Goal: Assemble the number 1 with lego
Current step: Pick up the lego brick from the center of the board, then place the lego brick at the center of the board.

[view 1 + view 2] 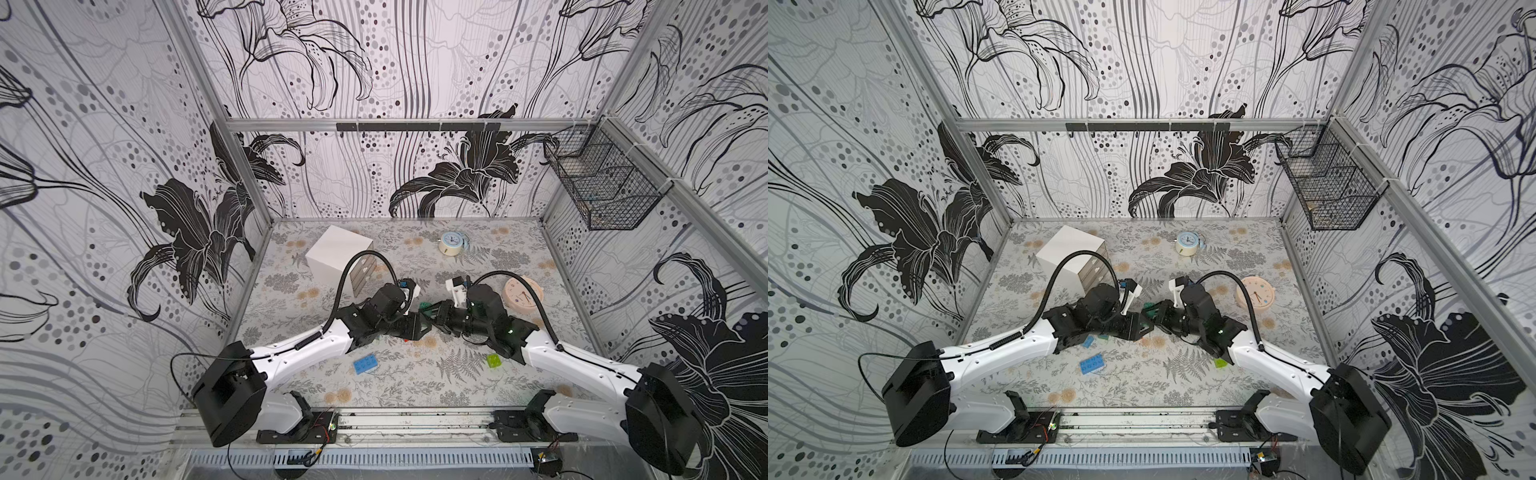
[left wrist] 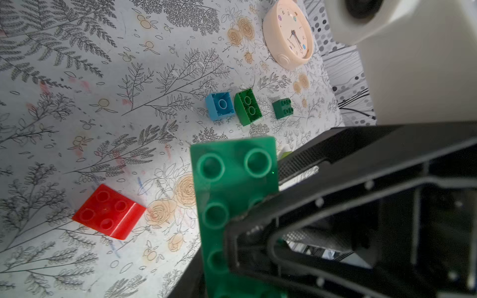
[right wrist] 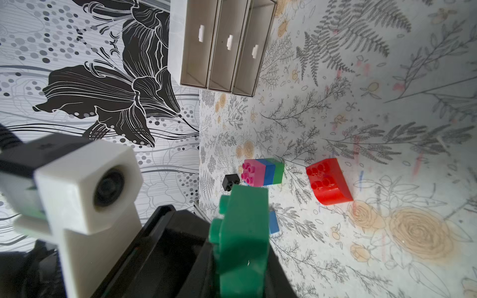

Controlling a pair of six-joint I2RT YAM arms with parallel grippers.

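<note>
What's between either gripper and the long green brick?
Nothing visible. The long green brick is already in their grip: the left gripper and the right gripper meet nearly tip to tip, and both appear shut on it.

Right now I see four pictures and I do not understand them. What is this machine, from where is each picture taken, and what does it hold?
This is a robot with two arms over a table. Two pictures look down from above; two come from wrist cameras. The left end effector and right end effector meet in the middle, both apparently shut on one green brick. Around lie a red brick, a blue brick, a pink clock and a white drawer box.
</note>
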